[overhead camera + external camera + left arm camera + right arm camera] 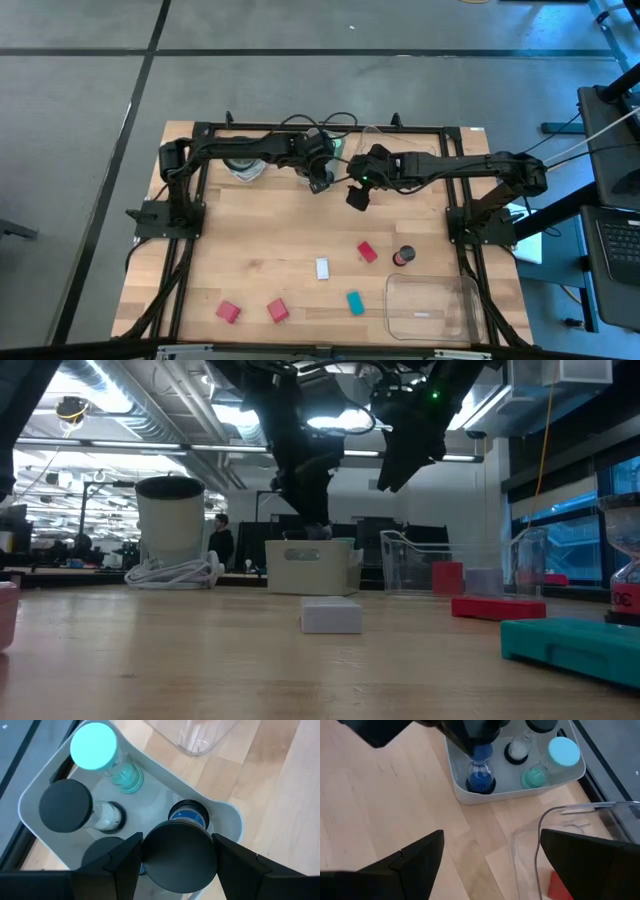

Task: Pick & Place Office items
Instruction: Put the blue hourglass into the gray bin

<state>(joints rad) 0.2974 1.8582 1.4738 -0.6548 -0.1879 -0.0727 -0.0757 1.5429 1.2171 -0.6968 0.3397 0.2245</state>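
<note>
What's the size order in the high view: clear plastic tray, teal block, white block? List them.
1. Clear plastic tray, by far the largest.
2. Teal rectangular block.
3. White rectangular block, only slightly smaller than the teal; nearly alike.

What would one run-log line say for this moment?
left gripper: shut on blue sand timer, over white bin | right gripper: open, empty, hovering beside bin | red blocks, teal block: on table

A robotics lab or industrial workspace: a wooden worktop (280, 240) in a black metal frame (190, 190) stands on a grey concrete floor (80, 150). Behind it are exposed ceiling ducts (130, 420), strip lights (95, 380), cluttered benches (60, 555) and a person (220, 540).
</note>
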